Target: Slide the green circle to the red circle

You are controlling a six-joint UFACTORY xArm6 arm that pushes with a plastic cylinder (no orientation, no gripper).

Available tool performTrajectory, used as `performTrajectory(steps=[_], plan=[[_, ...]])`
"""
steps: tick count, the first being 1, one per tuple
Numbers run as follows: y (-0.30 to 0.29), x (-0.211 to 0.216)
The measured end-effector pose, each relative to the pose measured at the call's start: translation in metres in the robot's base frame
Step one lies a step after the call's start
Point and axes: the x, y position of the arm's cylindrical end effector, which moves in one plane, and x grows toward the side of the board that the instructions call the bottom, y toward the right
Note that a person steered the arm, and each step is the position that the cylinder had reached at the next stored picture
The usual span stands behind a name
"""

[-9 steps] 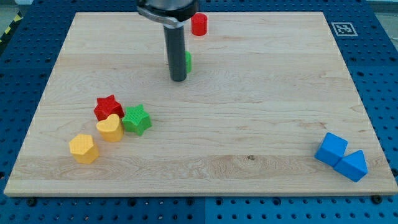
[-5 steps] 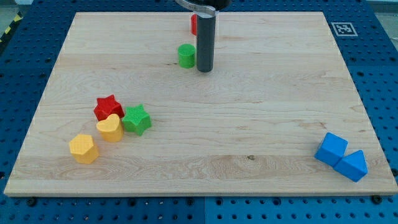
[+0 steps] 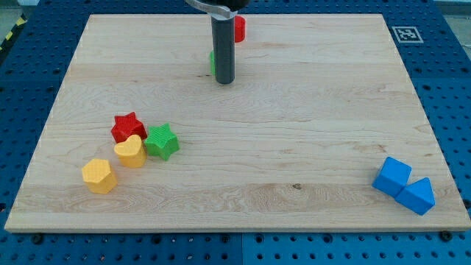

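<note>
The green circle point(image 3: 212, 62) is near the top middle of the board and is almost wholly hidden behind my rod; only a sliver shows at the rod's left edge. The red circle point(image 3: 239, 29) stands above and to the right of it, near the board's top edge, partly hidden by the rod. My tip point(image 3: 224, 80) rests on the board just below and in front of the green circle, apparently touching it.
A red star point(image 3: 127, 126), a green star point(image 3: 162, 141), a yellow heart point(image 3: 131, 152) and a yellow hexagon point(image 3: 98, 176) cluster at lower left. Two blue blocks point(image 3: 392, 176) point(image 3: 418, 196) sit at lower right. A marker tag point(image 3: 405, 34) is at the top right corner.
My tip has moved left from the green circle's right side to just in front of it, now covering it. The green circle has shifted slightly up.
</note>
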Motion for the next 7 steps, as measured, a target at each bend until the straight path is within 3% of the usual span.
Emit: performTrajectory(steps=[5,7], plan=[[-0.028,-0.011],[-0.029,-0.048]])
